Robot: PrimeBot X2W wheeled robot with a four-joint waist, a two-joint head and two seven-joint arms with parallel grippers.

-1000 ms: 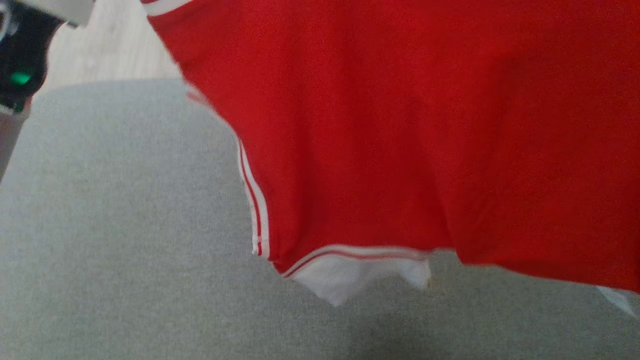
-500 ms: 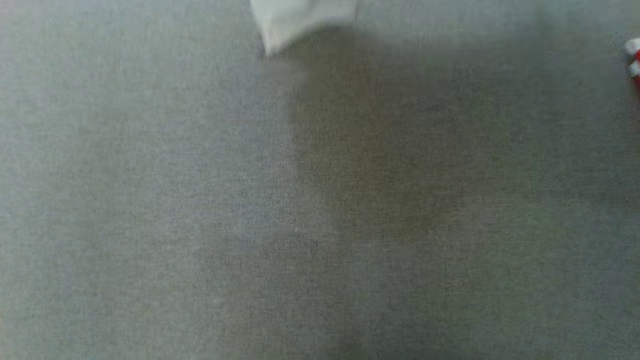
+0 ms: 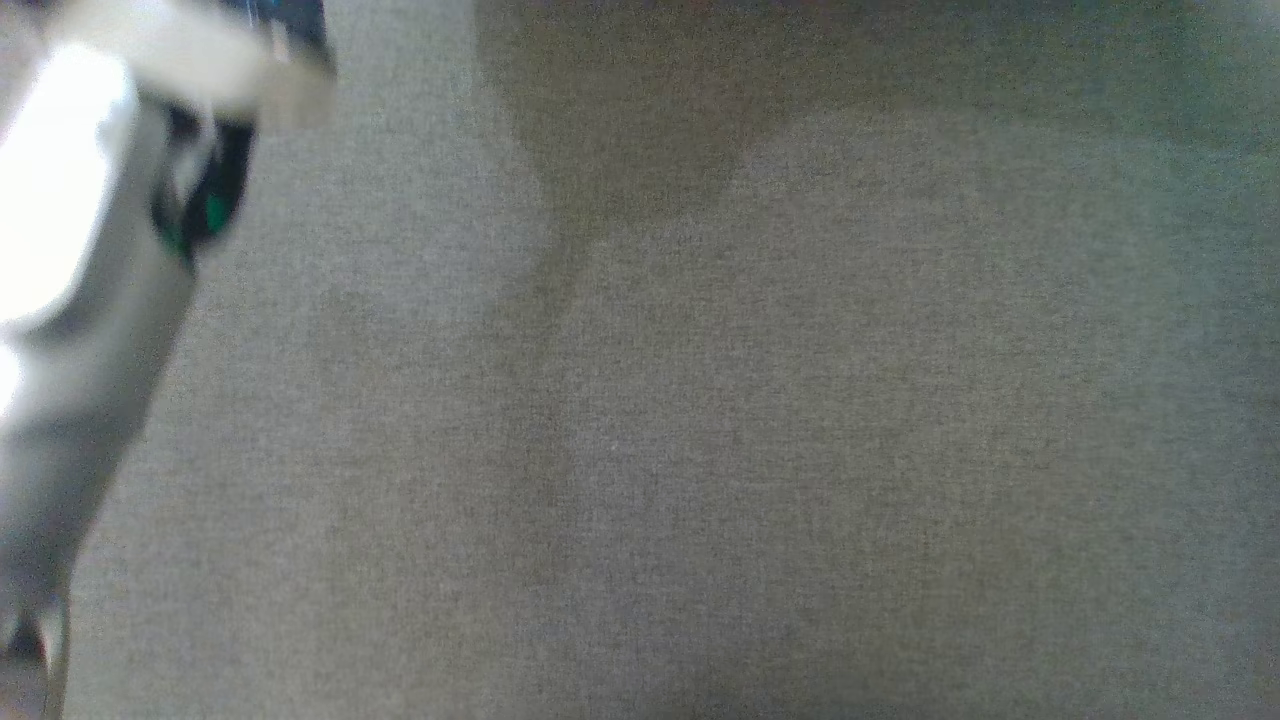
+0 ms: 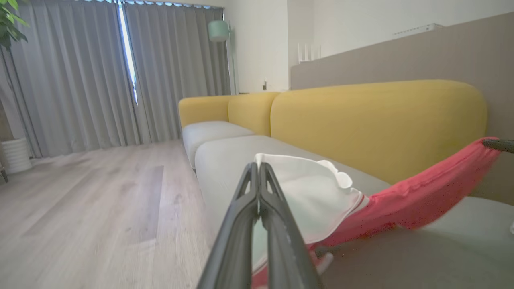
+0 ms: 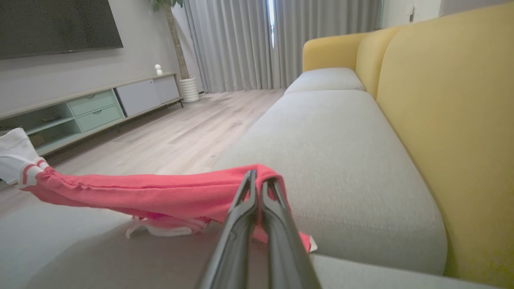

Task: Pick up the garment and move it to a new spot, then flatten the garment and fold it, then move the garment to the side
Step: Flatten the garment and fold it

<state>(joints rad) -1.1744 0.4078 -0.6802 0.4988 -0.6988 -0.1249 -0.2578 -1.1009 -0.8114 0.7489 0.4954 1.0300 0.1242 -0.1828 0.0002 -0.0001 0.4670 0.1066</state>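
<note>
The garment [image 4: 421, 196] is red with white trim and white panels, and it hangs stretched between both grippers above the grey sofa seat [image 3: 700, 400]. My left gripper [image 4: 258, 166] is shut on a white part of it. From there the red cloth runs right to the other arm's dark fingertip [image 4: 498, 144]. My right gripper [image 5: 257, 176] is shut on a red fold of the garment [image 5: 140, 192], which sags left toward a white striped cuff [image 5: 18, 160]. A blurred pale left forearm [image 3: 80, 300] crosses the head view's left edge.
A yellow backrest [image 4: 377, 120] runs along the far side of the grey seat cushions [image 5: 333, 148]. Wood floor [image 4: 100, 200] lies beyond the seat's front edge. Grey curtains [image 4: 80, 72], a TV console [image 5: 88, 112] and a white planter [image 5: 188, 88] stand further off.
The head view has swung. The red garment that covered its upper part a second ago has passed off the top, and a pale forearm now shows at the left.
</note>
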